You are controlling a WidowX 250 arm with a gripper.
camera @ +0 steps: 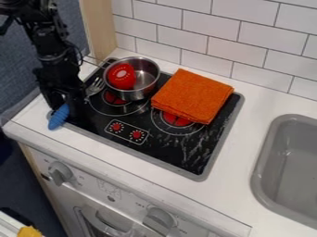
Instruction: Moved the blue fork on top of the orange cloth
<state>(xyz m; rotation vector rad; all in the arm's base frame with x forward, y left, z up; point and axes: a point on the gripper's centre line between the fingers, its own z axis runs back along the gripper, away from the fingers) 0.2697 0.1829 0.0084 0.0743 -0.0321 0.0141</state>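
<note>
I have my gripper [68,110] at the blue fork [58,117], can't tell if it's open or gripping, and the whole move to the cloth [193,95] is left

On the counter [243,157], has a stove [195,155] at the left and a sink [263,150] at the right, with a wall [204,30] behind. On the stove, has a pot [132,96] at the back left with toy food [122,77] in it, and a cloth [193,96] to its right. Has a fork [59,116] at the stove's left edge.

Black jointed arm [49,39], thin black cable [78,52]
</note>
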